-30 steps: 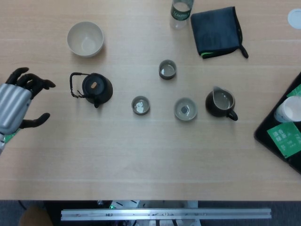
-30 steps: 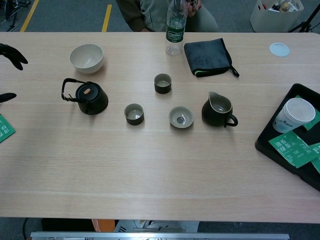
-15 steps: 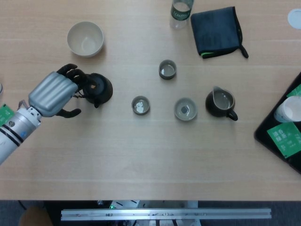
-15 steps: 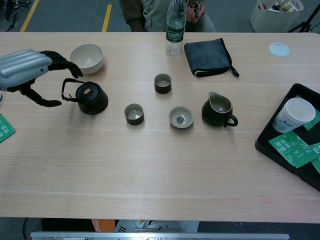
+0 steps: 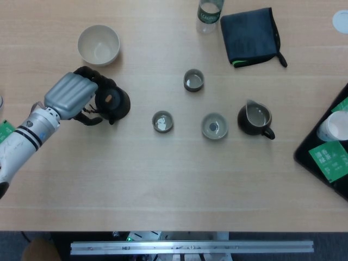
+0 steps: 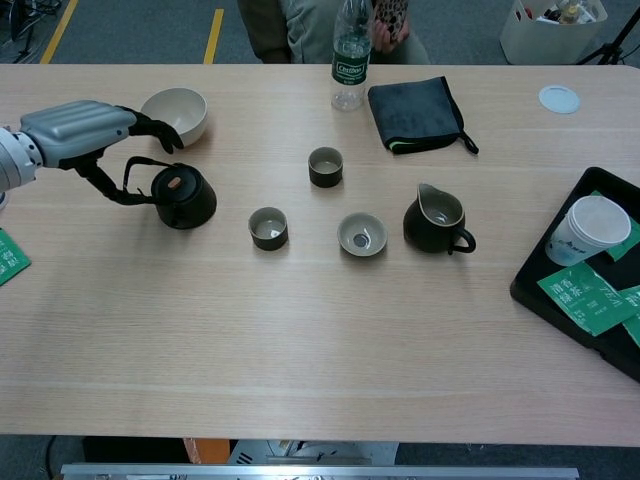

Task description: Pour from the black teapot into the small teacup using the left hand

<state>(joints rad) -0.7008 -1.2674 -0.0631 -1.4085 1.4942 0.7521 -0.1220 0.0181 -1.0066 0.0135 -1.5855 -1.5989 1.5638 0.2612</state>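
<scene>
The black teapot [image 5: 114, 102] [image 6: 186, 198] stands upright on the table at the left, its wire handle toward my left hand. My left hand [image 5: 70, 95] [image 6: 82, 128] hovers at that handle, fingers arched over it and thumb reaching below, still spread and not closed on it. A small dark teacup [image 5: 162, 122] [image 6: 268, 228] sits just right of the teapot. Another dark teacup [image 5: 193, 80] [image 6: 325, 166] is farther back, and a wider grey cup [image 5: 213, 126] [image 6: 362, 234] stands to the right. My right hand shows in neither view.
A cream bowl [image 5: 98, 44] [image 6: 173, 115] sits just behind my left hand. A dark pitcher [image 5: 254, 119] [image 6: 435, 220] stands right of the cups. A water bottle [image 6: 347, 60] and dark folded cloth [image 6: 413, 113] lie at the back; a black tray [image 6: 545, 285] holds a paper cup at the right.
My left hand has swept in from the far left edge to the teapot's handle, closing the gap and arching its fingers over it. The teapot and cups have not moved.
</scene>
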